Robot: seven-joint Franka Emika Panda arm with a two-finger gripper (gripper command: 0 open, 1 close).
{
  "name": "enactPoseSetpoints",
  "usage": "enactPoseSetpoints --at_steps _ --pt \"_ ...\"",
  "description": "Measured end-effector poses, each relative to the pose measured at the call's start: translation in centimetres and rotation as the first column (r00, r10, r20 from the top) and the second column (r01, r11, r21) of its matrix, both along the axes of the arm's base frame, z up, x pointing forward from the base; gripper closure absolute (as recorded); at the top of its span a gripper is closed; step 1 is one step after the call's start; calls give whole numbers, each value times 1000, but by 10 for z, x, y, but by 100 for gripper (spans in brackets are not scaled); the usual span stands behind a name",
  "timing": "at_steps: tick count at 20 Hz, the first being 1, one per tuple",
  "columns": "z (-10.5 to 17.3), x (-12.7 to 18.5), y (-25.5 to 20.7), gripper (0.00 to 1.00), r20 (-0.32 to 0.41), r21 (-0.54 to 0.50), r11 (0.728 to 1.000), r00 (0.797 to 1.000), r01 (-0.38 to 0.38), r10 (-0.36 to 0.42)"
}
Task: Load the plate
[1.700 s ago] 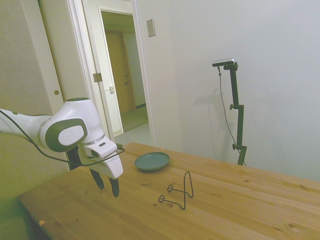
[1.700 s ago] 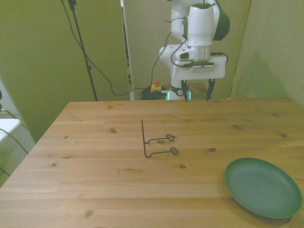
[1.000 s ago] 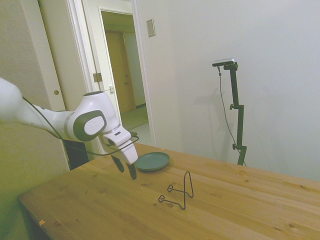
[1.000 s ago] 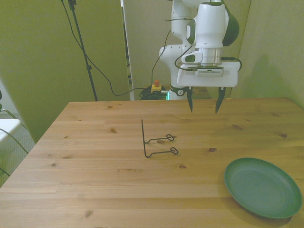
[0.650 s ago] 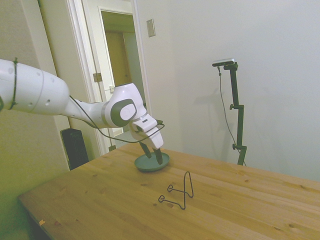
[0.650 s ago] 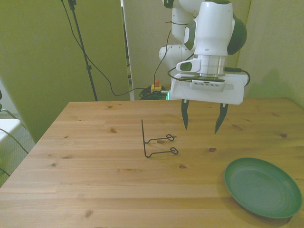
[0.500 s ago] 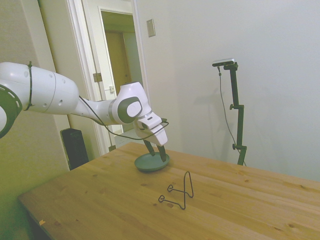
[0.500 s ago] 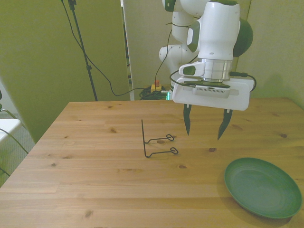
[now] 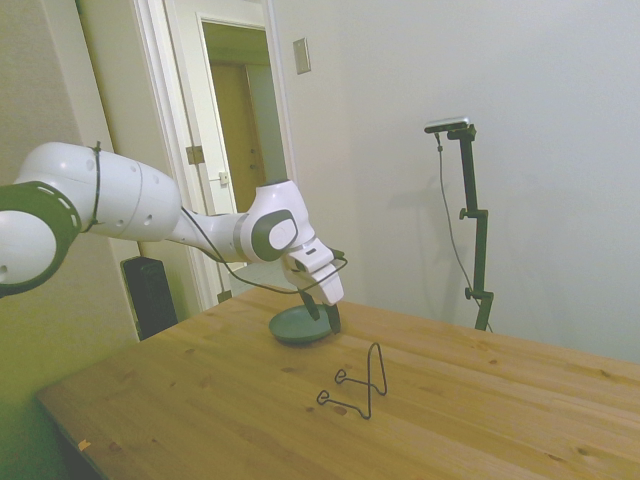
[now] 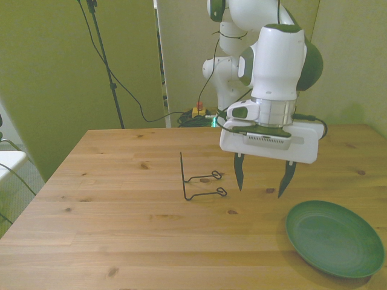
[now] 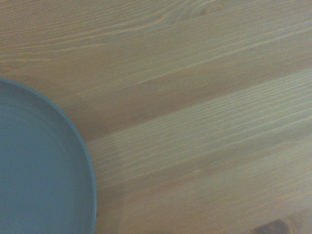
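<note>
Grey-teal round plate [image 10: 334,238], low rim, lies flat.

grey-teal plate [image 10: 334,238], black wire stand [image 10: 196,180], pale wood-grain table [image 10: 121,235]

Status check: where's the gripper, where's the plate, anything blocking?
Gripper open, empty, above the table short of the plate. Plate flat on the table, untouched. Wire stand off to the front view's left, clear of the path.

The white arm stretches low across the tabletop [image 10: 121,217], its gripper [image 10: 261,182] pointing down with both dark fingers [image 10: 238,175] spread wide apart, tips in the air.
</note>
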State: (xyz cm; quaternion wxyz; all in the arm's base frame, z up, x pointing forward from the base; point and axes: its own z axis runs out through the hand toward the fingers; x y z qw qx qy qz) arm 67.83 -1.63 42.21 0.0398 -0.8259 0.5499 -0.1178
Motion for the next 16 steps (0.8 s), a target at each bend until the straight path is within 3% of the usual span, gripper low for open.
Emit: enactPoseSetpoints --at_steps 4,12,16 --pt "-6 21 -5 0 4 64 998 1000 0 0" --pt "-19 26 -21 0 21 151 971 982 -187 185" --pt "-37 28 -20 0 8 177 965 981 -193 194"
